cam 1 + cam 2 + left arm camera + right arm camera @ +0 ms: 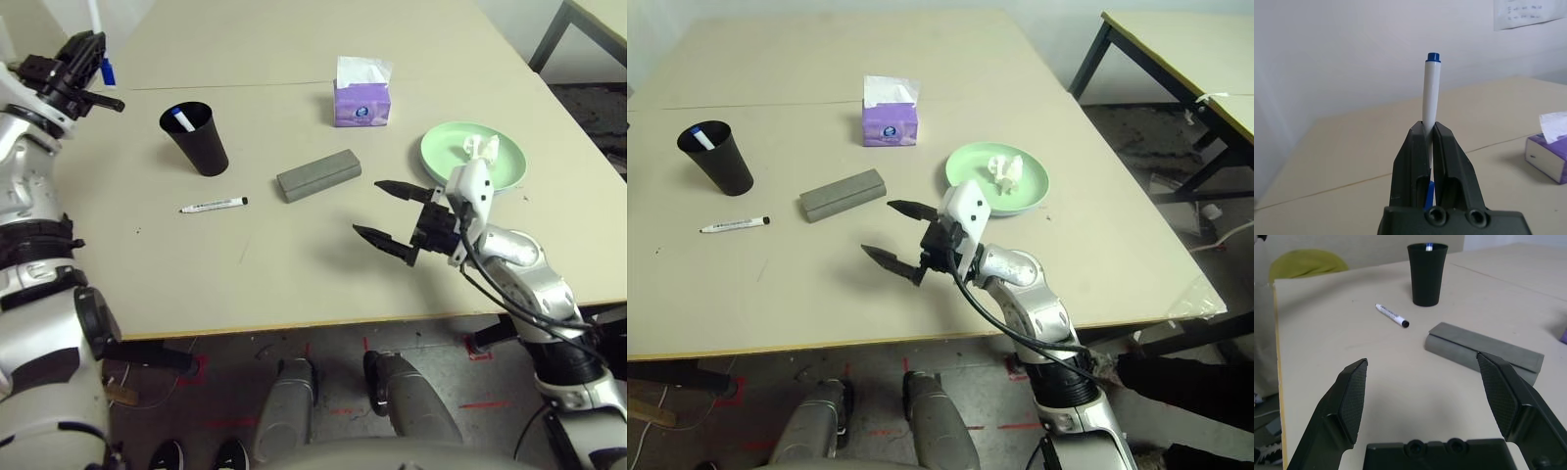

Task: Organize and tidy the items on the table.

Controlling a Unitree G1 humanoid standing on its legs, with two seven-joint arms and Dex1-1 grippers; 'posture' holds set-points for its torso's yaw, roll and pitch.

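Note:
My left gripper [88, 51] is raised over the table's far left corner, shut on a slim white marker [1431, 93] with a blue end. A black cup [196, 137] stands on the table [294, 284] with another blue-tipped marker [181, 119] inside. In front of the cup lies a black-capped marker [214, 205]. The grey glasses case [318, 175] lies to its right. A crumpled tissue [480, 147] rests on the pale green plate [446, 157]. My right gripper [392, 211] hovers open, nothing in it, just right of the case and pointing toward it [1484, 352].
A purple tissue box [362, 98] stands behind the case near the seam line. The table's front edge runs close beneath my right forearm. Another table [1176, 39] stands off to the right.

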